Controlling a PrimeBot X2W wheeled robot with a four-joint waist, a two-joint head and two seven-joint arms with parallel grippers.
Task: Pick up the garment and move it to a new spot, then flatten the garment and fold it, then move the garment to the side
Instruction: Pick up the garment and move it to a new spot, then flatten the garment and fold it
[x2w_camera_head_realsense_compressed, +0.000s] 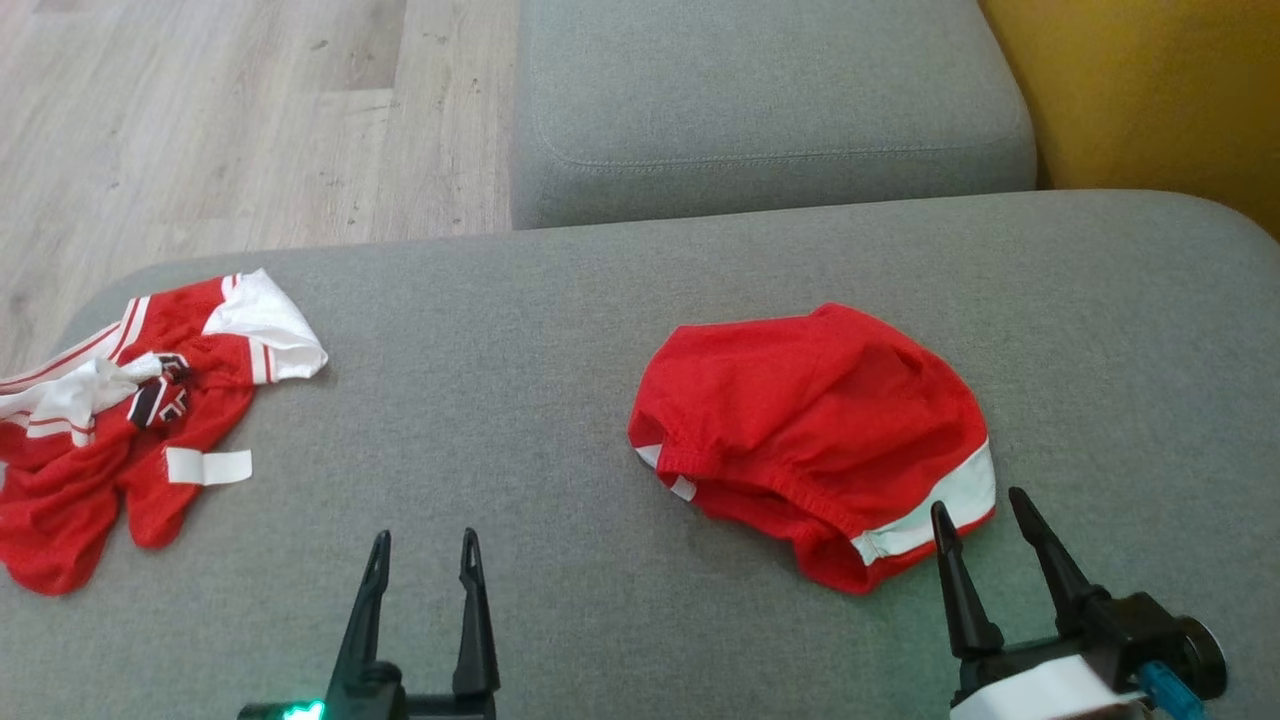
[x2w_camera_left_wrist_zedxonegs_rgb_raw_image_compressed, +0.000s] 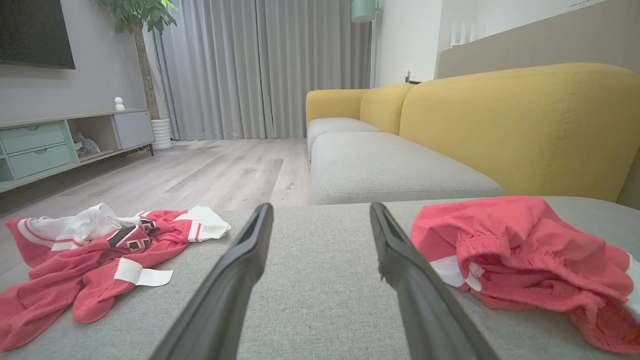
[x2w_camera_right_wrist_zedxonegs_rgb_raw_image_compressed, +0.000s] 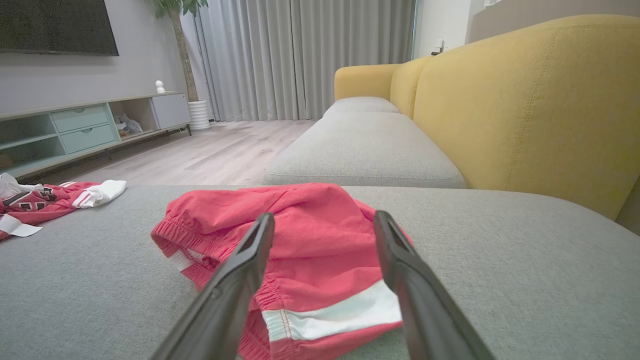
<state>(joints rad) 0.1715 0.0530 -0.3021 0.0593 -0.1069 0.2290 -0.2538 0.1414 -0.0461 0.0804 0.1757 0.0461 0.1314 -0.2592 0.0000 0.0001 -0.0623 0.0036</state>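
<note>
A crumpled red garment with a white stripe, a pair of shorts (x2w_camera_head_realsense_compressed: 810, 430), lies right of centre on the grey sofa cushion (x2w_camera_head_realsense_compressed: 520, 330). My right gripper (x2w_camera_head_realsense_compressed: 980, 503) is open just in front of its striped hem, fingertips at the cloth's near edge; in the right wrist view the shorts (x2w_camera_right_wrist_zedxonegs_rgb_raw_image_compressed: 300, 225) lie between and beyond the fingers (x2w_camera_right_wrist_zedxonegs_rgb_raw_image_compressed: 324, 216). My left gripper (x2w_camera_head_realsense_compressed: 425, 540) is open over bare cushion, empty, with the shorts (x2w_camera_left_wrist_zedxonegs_rgb_raw_image_compressed: 525, 250) to its right. A second garment, a red and white jersey (x2w_camera_head_realsense_compressed: 130, 420), lies bunched at the cushion's left end.
Another grey seat cushion (x2w_camera_head_realsense_compressed: 770, 90) adjoins at the back. The yellow backrest (x2w_camera_head_realsense_compressed: 1150, 90) rises on the right. Wooden floor (x2w_camera_head_realsense_compressed: 200, 120) lies beyond the cushion's left and far edge. A TV cabinet (x2w_camera_left_wrist_zedxonegs_rgb_raw_image_compressed: 45, 145) stands across the room.
</note>
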